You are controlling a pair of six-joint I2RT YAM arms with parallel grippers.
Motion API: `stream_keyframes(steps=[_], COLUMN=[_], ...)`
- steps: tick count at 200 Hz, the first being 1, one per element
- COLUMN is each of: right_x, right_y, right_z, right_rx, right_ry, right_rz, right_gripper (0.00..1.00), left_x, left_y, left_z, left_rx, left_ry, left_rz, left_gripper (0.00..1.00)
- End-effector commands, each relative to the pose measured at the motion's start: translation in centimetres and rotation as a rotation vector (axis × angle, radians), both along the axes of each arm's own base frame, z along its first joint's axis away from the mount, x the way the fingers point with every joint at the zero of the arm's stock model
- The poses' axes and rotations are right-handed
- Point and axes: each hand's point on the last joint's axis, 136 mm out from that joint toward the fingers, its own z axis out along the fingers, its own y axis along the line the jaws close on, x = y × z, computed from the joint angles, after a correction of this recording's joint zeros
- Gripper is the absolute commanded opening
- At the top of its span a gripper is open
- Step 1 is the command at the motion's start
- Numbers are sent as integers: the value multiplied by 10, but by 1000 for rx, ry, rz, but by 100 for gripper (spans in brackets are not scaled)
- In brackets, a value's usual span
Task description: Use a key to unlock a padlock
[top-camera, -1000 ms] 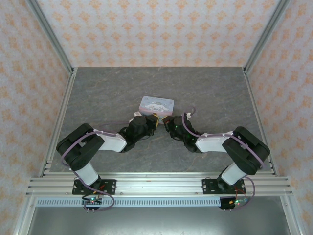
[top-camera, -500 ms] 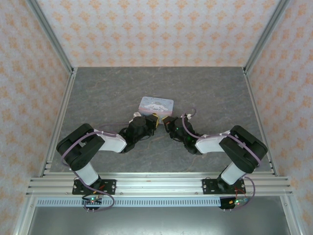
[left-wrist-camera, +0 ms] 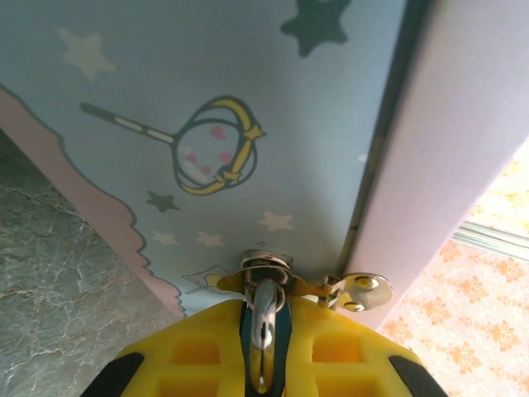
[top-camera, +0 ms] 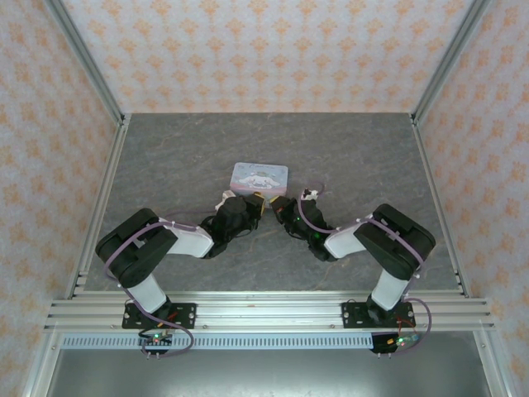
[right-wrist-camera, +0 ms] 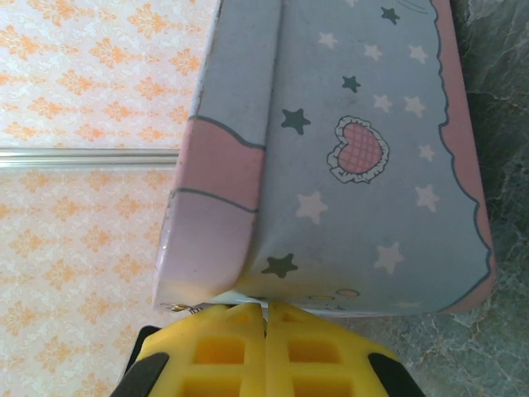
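Observation:
In the left wrist view my left gripper (left-wrist-camera: 266, 321) is shut on the padlock (left-wrist-camera: 283, 334). The padlock is a small dark teal body pinched between the yellow pads (left-wrist-camera: 198, 351). Its silver shackle (left-wrist-camera: 263, 299) passes through the ring of the hasp (left-wrist-camera: 357, 289) on the pastel cartoon tin (left-wrist-camera: 207, 99). My right gripper (right-wrist-camera: 266, 309) is shut, its yellow fingertips pressed together right at the tin's (right-wrist-camera: 372, 165) lower edge. The key is hidden. From above, both grippers (top-camera: 253, 207) (top-camera: 281, 207) meet at the near side of the tin (top-camera: 260, 175).
The tin lies mid-table on the grey stone-patterned surface (top-camera: 165, 157). Metal frame posts (top-camera: 91, 83) and patterned walls close in both sides and the back. Both forearms angle inward in front of the tin.
The right arm has swung inward to the left, bringing its gripper closer to the left one. The tin has shifted slightly left. The left gripper keeps its hold.

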Motion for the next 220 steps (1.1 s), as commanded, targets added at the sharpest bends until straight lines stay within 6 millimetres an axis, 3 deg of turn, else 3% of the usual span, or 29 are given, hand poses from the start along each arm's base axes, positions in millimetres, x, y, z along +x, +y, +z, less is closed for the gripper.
stream_keyframes(steps=[1,41,69,128,146,191,220], right_x=[0,-1,0,0,1,2,0], right_y=[7,18,13,2,8,36,46], right_z=[12,17,12,-1,8,52,61], right_rx=[48,110,189,153,149,125,132], right_ry=[-66,-35,22,43,10,-85,-92], right_rz=[34,73,23,-14,15,133,163], right_gripper=[0,0,0,0,0,0,0], left_x=[-14,-13,-9,-8,-8,-7,-6], left_y=[-33,-35,-38,-43,-44,-47,-47], left_z=[29,37,48,63,63,57,57], left_rx=[-75,-88,-122,-145,-129,-122,-118], left_ry=[-63,-97,-136,-161,-159,-144,-144], left_rz=[-149,-157,-154,-173,-181,-188,-187], left_gripper=[0,0,0,0,0,0,0])
